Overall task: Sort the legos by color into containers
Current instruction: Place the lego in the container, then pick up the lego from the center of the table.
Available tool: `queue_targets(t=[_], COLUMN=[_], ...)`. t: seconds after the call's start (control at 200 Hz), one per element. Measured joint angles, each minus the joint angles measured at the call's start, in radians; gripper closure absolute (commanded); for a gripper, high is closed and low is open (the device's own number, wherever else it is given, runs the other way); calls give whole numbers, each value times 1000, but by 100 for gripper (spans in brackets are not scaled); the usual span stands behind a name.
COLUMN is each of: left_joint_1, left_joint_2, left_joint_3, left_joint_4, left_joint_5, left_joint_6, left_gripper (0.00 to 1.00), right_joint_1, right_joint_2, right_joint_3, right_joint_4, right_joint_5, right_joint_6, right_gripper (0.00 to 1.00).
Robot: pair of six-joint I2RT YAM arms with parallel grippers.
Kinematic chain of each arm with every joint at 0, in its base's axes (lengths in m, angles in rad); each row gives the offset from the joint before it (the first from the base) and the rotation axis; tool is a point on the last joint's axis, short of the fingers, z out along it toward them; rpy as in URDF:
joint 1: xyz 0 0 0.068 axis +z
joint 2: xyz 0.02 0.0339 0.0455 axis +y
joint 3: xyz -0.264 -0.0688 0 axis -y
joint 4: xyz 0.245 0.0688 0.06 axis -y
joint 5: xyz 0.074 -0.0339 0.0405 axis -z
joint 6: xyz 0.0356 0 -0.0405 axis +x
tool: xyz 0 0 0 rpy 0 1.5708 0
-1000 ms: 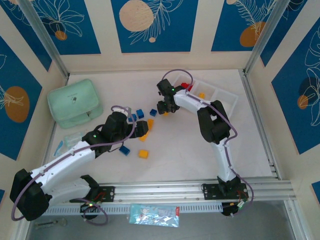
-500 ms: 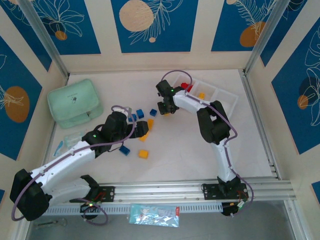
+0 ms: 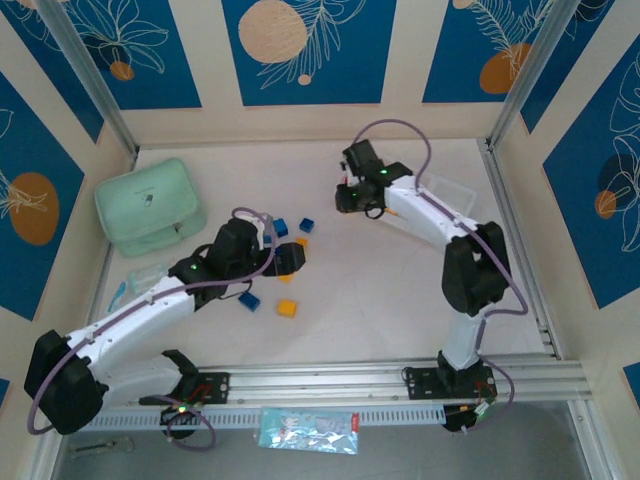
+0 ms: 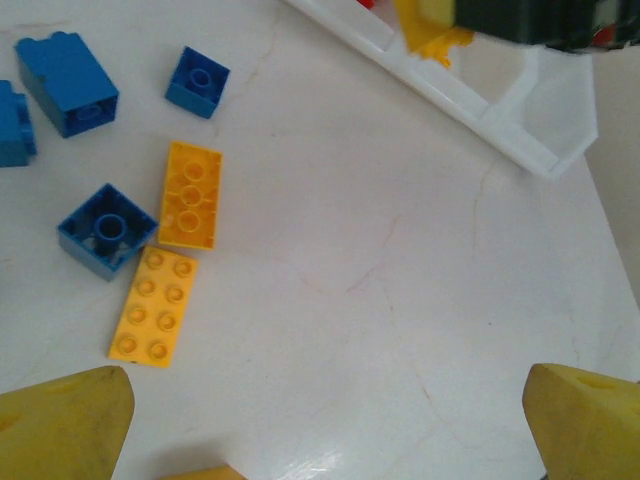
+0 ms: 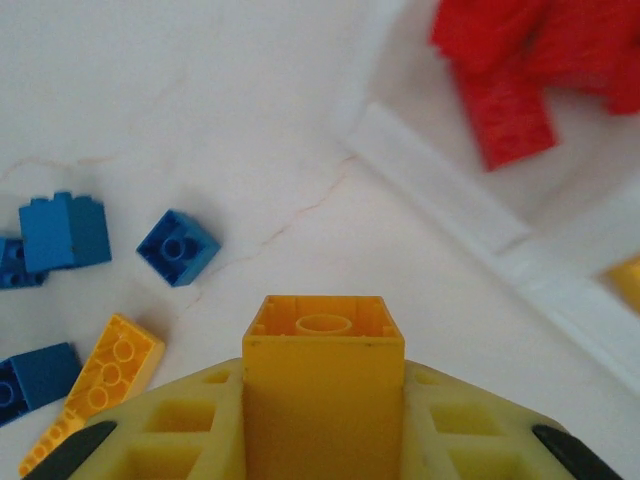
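Yellow, rigid and probably light and slick, a square Lego brick is sitting pinched by its flat sides in the closed right gripper near the white tray, while the left gripper is hanging wide open above loose bricks.

Red, blue and yellow-orange legos beside a white divided tray.
Red bricks heaped in one compartment; a yellow brick sits with its hollow underside showing, pinched between the right fingers; blue bricks and three orange bricks lie scattered on the worktop.
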Motion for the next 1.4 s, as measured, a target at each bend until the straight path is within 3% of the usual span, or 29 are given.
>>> queue_targets(t=[0.32, 0.605, 0.815, 1.09, 1.4], left_joint_1=[-31, -33, -33, -33, -33], left_joint_2=[106, 164, 198, 206, 182], left_joint_3=[51, 89, 108, 140, 134], left_joint_4=[47, 84, 89, 87, 84], left_joint_5=[43, 52, 52, 51, 24], left_joint_6=[0, 0, 1, 19, 27], left_gripper=[1, 1, 1, 1, 1], right_joint_1=[-223, -318, -338, -337, -255], right_joint_2=[-27, 122, 246, 258, 74], right_joint_3=[-37, 34, 157, 192, 50], right_joint_4=[-8, 0, -3, -4, 11], right_joint_5=[5, 4, 1, 1, 1], right_joint_6=[51, 57, 48, 42, 43], right_gripper=[73, 73, 63, 51, 47])
